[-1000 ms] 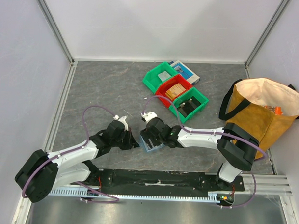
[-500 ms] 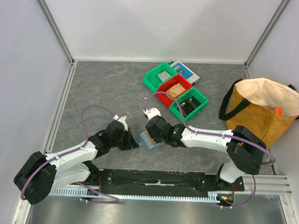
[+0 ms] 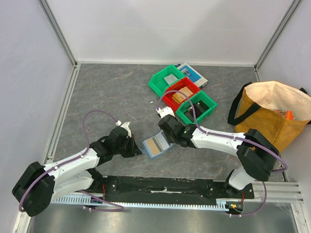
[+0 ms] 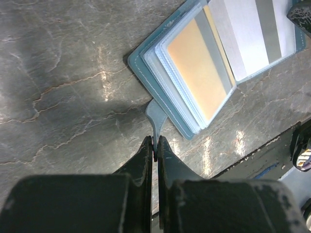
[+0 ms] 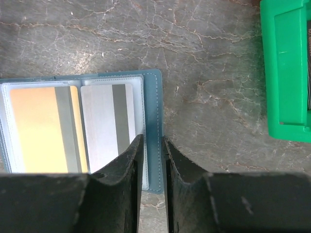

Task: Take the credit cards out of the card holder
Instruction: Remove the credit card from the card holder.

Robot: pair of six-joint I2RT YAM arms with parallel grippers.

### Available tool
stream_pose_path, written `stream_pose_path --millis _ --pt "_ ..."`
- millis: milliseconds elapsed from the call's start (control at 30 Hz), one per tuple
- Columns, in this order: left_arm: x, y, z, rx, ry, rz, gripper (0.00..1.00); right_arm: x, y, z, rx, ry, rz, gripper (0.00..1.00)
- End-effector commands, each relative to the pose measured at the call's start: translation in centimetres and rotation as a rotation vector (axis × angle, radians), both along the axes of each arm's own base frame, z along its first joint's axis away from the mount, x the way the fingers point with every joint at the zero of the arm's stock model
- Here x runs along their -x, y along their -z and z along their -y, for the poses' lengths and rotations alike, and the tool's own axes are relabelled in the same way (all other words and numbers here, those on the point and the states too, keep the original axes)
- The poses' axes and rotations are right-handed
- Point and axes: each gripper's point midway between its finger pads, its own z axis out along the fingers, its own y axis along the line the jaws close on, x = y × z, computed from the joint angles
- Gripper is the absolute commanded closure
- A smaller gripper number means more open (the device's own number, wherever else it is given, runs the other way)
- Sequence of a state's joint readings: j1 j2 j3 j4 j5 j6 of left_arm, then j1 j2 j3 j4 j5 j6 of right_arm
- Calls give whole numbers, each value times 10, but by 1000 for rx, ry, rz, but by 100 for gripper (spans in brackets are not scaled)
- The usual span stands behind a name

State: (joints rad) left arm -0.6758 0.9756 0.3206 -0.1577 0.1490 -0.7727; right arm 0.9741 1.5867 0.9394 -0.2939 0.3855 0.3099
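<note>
Hard to read from above: left gripper (image 3: 139, 153) and right gripper (image 3: 166, 136) largely masked by their own black wrists. Clearer from the wrist cameras. Left gripper (image 4: 155, 144) clenched tight on a thin grey-blue flap jutting from the near edge of the card holder (image 4: 146, 68), with the holder itself just beyond the fingertips and cut off at the top right of that view. Right gripper (image 5: 153, 141) nearly closed, straddling the stitched right edge of the card holder (image 5: 151, 92). Apparently pinching it, though actual contact cannot be confirmed behind the fingers (image 5: 121, 170). Lying open on the table (image 3: 110, 94) between the two grippers, clear sleeves up. Inside the sleeves, left of the right fingers, an orange card (image 5: 36, 128) and a grey card (image 5: 99, 121), each with a darker stripe. Lower ends of both covered by the left finger of that gripper. Well to the right of those fingers, a green bin (image 5: 286, 68), only partly in frame. Beyond the right gripper in the top view: a red bin (image 3: 181, 93) flanked by two green ones, a blue-and-white box (image 3: 194, 73) behind them, and a tan bag (image 3: 275, 120) farther right. Compared with half a second ago: holder now spread open with a tan face showing, where only part of it showed then. Right gripper drawn away from the left one, toward the bins.
</note>
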Motion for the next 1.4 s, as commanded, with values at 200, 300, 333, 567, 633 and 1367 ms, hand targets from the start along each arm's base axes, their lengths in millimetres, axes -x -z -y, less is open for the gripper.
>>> stream_pose_path --millis 200,300,333,567,633,1367 --pt "-20 -25 -9 -58 -34 106 48 16 31 0 -14 -23 -76 72" --pt "-28 -50 -9 -48 -51 157 34 18 35 0 -21 -26 -84 72" --pt "-30 -63 -7 -31 -49 177 34 19 36 0 -25 -24 -85 72" --pt "-37 -145 20 140 9 280 34 22 34 -2 -61 -33 -86 72" --pt "-38 -152 32 197 23 275 34 22 33 -3 -71 -37 -85 73" --pt "-71 -48 70 250 -111 128 35 32 44 -8 -129 -54 -133 75"
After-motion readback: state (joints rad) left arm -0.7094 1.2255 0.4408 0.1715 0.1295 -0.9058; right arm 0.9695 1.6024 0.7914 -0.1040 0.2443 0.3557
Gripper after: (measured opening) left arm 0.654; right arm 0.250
